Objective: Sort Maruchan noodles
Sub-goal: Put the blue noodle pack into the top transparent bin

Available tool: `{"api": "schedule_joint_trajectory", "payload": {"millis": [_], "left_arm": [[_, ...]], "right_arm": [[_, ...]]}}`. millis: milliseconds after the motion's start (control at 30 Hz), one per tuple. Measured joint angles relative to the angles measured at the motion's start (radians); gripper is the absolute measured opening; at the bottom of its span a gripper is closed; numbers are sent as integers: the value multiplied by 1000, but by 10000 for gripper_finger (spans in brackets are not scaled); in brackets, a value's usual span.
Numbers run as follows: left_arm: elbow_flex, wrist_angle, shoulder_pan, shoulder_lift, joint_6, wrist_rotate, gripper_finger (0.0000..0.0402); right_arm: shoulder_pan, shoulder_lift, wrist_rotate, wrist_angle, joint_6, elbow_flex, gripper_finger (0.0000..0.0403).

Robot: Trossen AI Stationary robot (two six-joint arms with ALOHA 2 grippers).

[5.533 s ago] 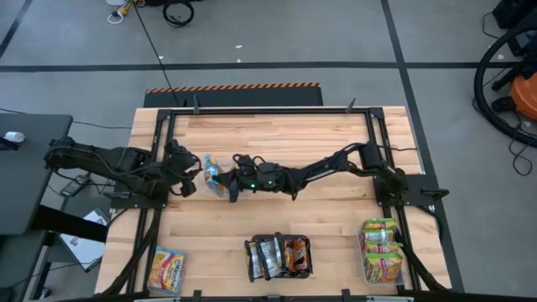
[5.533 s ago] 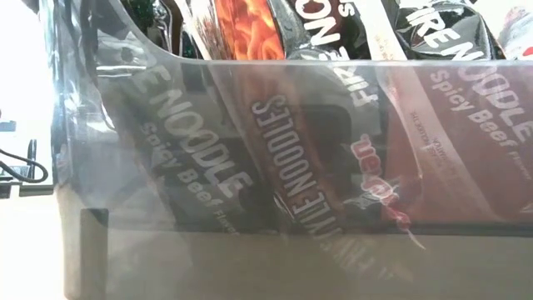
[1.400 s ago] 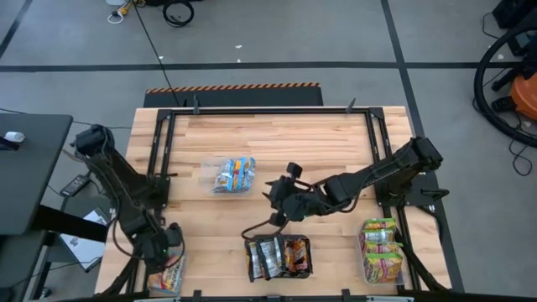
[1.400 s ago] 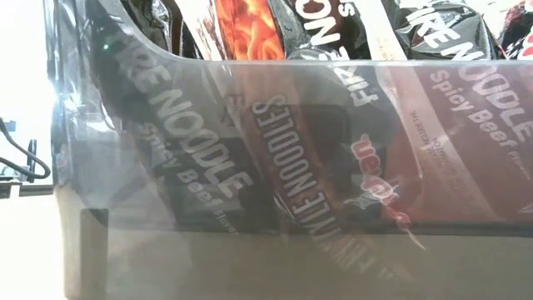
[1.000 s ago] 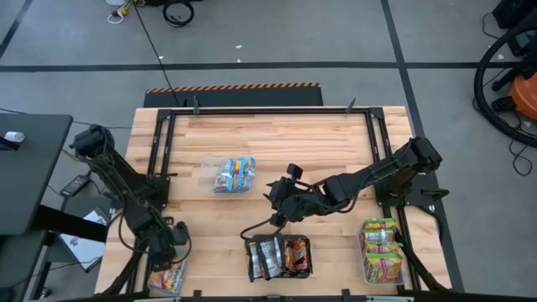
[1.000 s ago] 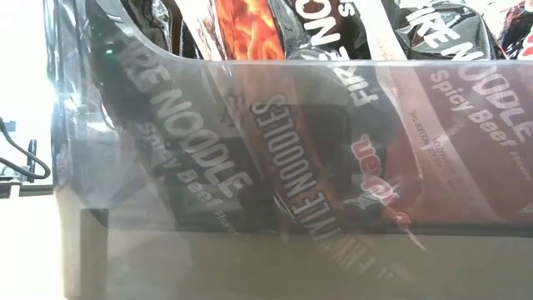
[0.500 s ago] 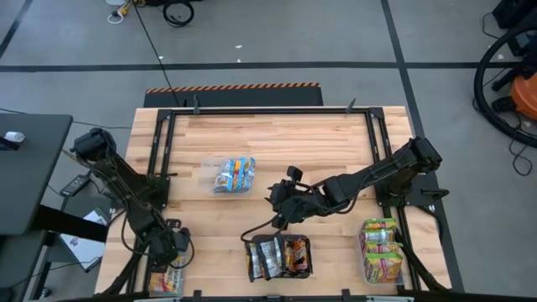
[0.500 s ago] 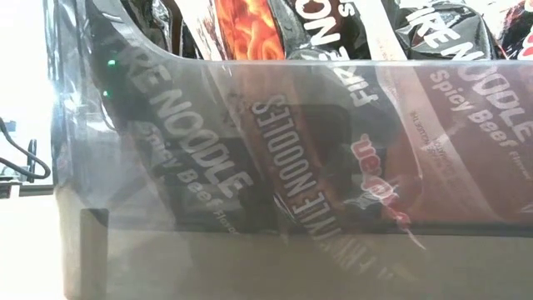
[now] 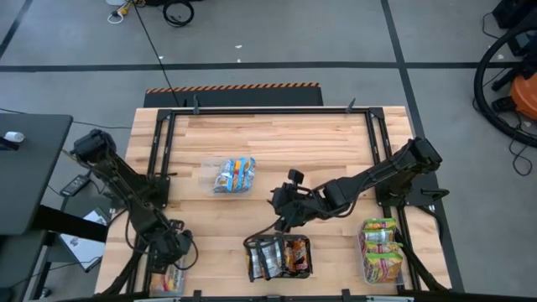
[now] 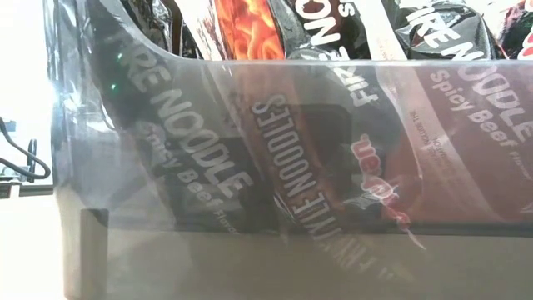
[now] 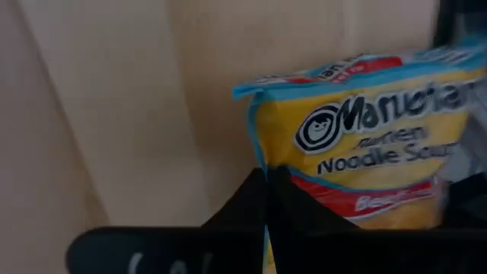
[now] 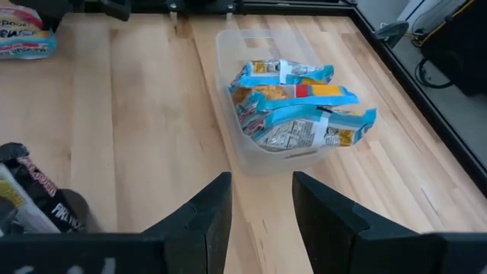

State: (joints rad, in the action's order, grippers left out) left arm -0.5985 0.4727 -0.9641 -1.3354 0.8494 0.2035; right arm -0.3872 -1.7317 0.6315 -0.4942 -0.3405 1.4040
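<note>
Along the near edge of the tabletop (image 9: pixel 336 134) the sorted piles sit apart, one flavour to a spot. At the near left corner the left claw (image 9: pixel 170 256) is down over the yellow beef packet (image 11: pixel 365 144); its two dark fingers (image 11: pixel 251 202) meet in a point against the packet's edge, clenched with no gap, though I cannot tell whether any wrapper is caught between them. That packet looks like a loose one still to be sorted, so the claw is probably picking it up to take to the far clear tub.

At the near middle, the clear tub of dark packets (image 9: pixel 278 257) holds the brown-black spicy beef noodles standing on edge, packed side by side; the low view looks straight through its wall (image 10: pixel 250 250) at their labels. At the near right, a tub of yellow-green packets (image 9: pixel 382 250) keeps that flavour together.

Just beyond the middle tub, the right claw (image 9: pixel 284 220) hangs above the tabletop, released and empty, its fingers (image 12: pixel 209 213) spread apart. It faces the far tub with blue-trimmed packets (image 12: pixel 297 106), which lies left of centre, well away from the other piles. I judge the right arm is placed to reach that blue group next, or to wait while the left arm finishes at its corner.

Most packets are already grouped by colour, so the sort seems nearly done.
</note>
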Motion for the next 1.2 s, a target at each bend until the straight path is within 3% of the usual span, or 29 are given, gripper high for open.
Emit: {"api": "schedule_joint_trajectory", "payload": {"millis": [133,233,333,467,567,767,967,1200], "left_arm": [[-136,204,58,0,-133,-6,5],[-271,413,101,0,-289,-76,4],[-408,587,133,0,-515,-221,3],[-545,690,158,0,-889,-536,3],[-587,743,201,-1,-1185,-620,6],[-598,882,305,-7,-1399,-705,4],[-631,1049,362,-6,-1508,-786,2],[-679,1047,478,16,-1659,-826,1]], "right_arm": [[-8,0,1,-9,1,0,145],[-18,0,3,-17,-11,0,145],[-28,1,3,-23,-29,0,145],[-46,2,4,-47,-34,0,145],[-59,2,3,-79,-45,0,145],[-80,2,5,-203,-128,0,145],[-77,2,9,-296,-161,0,145],[-16,2,39,-292,-157,0,145]]}}
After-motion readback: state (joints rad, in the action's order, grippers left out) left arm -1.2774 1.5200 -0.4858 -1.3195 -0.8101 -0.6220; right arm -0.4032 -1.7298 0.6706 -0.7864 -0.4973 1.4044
